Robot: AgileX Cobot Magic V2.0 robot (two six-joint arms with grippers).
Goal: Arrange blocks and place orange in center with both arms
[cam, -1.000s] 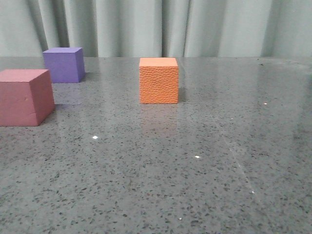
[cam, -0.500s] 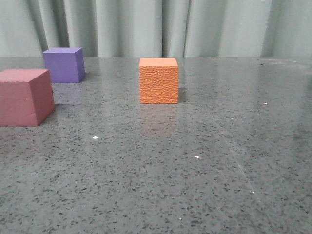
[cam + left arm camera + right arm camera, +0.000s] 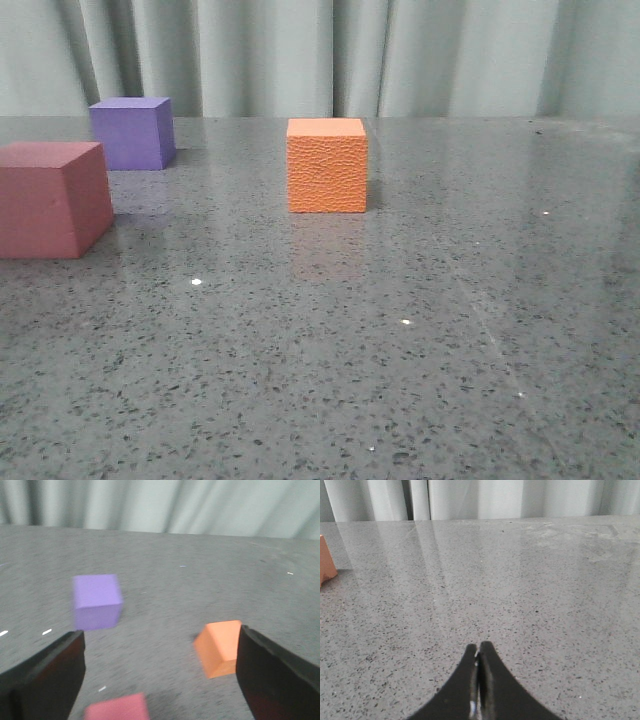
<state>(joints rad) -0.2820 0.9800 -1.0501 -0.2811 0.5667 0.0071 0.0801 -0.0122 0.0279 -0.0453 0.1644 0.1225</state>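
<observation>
My left gripper (image 3: 160, 672), fingers spread wide and empty, hangs above the dusty red-pink foam cube (image 3: 52, 198), purple foam cube (image 3: 132, 132) and pebbled orange cube (image 3: 327, 164) mid-table, my right gripper (image 3: 479, 680) pressed together, so next I'd descend squarely over one side block.

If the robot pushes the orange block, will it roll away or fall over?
Probably neither. The orange block is a cube resting flat on the table, so it should slide rather than roll. It looks as wide as it is tall, so tipping seems unlikely. Its pebbled faces may help a gripper hold it.
</observation>
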